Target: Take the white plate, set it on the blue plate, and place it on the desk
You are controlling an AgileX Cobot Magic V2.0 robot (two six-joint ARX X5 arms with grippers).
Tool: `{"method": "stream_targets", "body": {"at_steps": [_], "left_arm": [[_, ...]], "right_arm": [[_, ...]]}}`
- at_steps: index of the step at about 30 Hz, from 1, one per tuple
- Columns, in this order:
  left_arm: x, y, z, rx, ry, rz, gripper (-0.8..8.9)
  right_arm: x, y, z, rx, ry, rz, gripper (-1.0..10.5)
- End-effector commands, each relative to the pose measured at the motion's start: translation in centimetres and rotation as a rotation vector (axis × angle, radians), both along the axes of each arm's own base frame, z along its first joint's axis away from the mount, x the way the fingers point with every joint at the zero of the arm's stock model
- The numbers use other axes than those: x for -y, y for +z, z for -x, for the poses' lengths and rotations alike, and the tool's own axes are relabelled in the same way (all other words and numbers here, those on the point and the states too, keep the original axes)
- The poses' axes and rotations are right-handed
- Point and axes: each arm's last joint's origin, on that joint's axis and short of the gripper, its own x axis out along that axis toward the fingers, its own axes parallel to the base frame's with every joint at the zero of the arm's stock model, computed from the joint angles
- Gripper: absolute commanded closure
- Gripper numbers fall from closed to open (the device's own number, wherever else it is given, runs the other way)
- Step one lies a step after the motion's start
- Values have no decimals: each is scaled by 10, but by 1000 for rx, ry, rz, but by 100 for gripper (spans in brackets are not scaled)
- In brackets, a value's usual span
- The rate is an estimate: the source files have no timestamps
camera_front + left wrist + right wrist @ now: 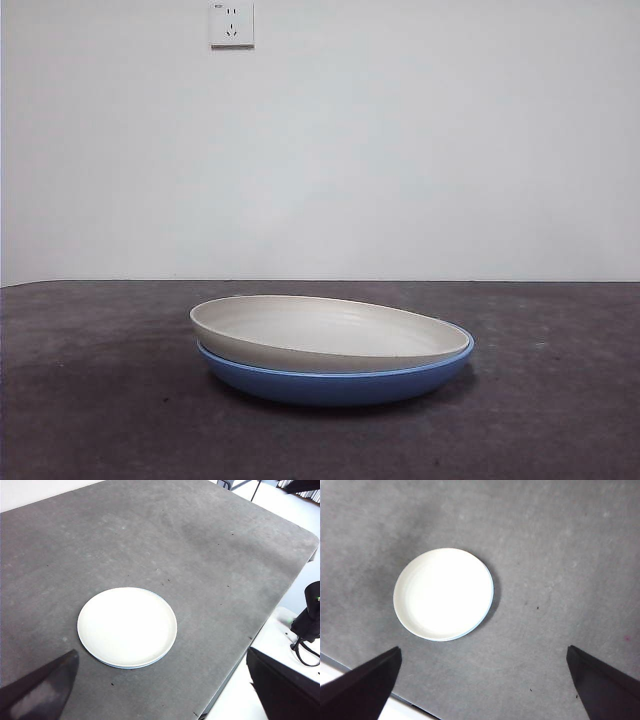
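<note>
Resting state: the white plate [330, 335] sat nested in the blue plate [340, 385], and the pair lay on the desk [90, 400].
White plate: cream-white and matte, with faint rings inside; it sat slightly tilted in the front view, its left rim raised a little above the blue one and its right rim sunk just inside it.
Blue plate: glossy blue, directly under the white plate and touching it; in the front view its wall showed below the white rim and its edge peeked out at the right.
From above: the left wrist view showed the white plate [127, 627] covering nearly all of the blue plate [120, 666] (only a thin blue sliver showed along one edge); the right wrist view showed the same, white plate [443, 594] over a narrow blue plate [487, 611] crescent.
Desk: dark grey and mottled [200, 555], bearing the stack away from its edges [560, 555].
Left gripper [160, 700]: held high above the desk, well apart from the plates; jaws spread wide, grasping nothing.
Right gripper [482, 685]: also held high above the desk, well clear of the stack; jaws spread wide, grasping nothing.
Front view arms: neither arm appeared there.
Background: a plain white wall [400, 150] stood behind the desk, with a white socket [232, 24] high up on it, left of centre.
</note>
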Motion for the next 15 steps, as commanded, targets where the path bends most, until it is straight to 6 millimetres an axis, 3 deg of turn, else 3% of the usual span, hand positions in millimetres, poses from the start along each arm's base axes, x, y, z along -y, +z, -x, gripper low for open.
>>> {"method": "stream_targets", "body": {"at_steps": [1,7,15], "left_arm": [[0,4,0,11,-1,14,179],[0,4,0,11,-2,14,179],[0,4,0,13,-2,14,215]], "right_arm": [[4,4,10,40,17,7,324],[11,3,27,43,29,18,324],[13,2,32,38,46,32,328]]}}
